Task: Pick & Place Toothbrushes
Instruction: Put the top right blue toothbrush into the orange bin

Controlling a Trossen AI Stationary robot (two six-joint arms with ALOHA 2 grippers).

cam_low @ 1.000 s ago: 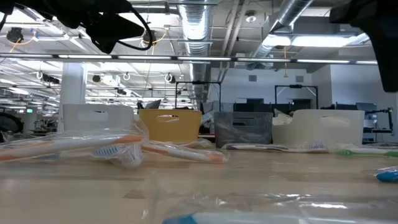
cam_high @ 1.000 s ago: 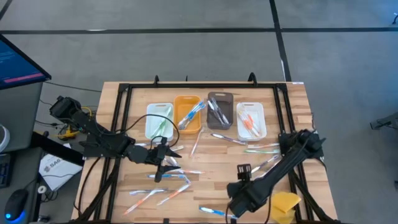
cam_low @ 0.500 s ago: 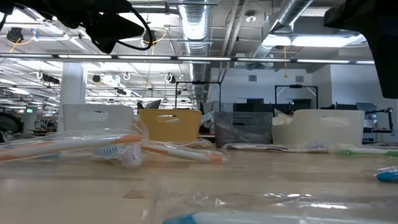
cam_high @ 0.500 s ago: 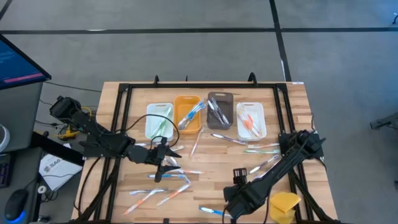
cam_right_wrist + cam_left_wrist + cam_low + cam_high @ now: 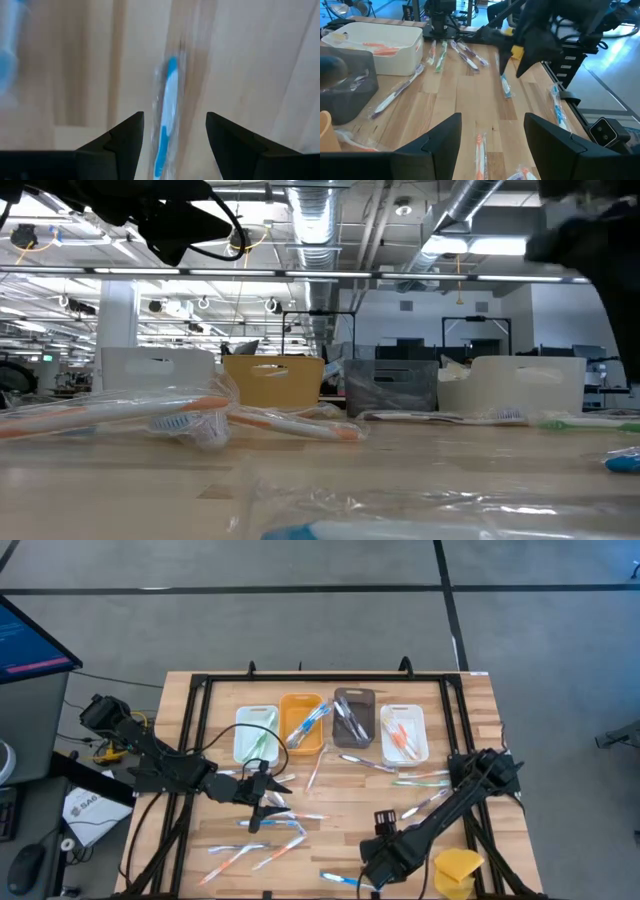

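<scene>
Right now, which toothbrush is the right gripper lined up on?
The blue-and-white toothbrush farther in from the table's near edge: it lies between the open right gripper fingers in the wrist view; the other toothbrushes lie farther off.

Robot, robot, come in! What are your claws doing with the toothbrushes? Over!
Right gripper open, straddling a blue toothbrush on the table, not gripped. Left gripper open, hovering mid-table. Nothing in the way.

Four bins [image 5: 331, 727] stand in a row at the table's [image 5: 470, 705] far side, toothbrushes in each. More toothbrushes [image 5: 270, 840] lie scattered before them.
</scene>
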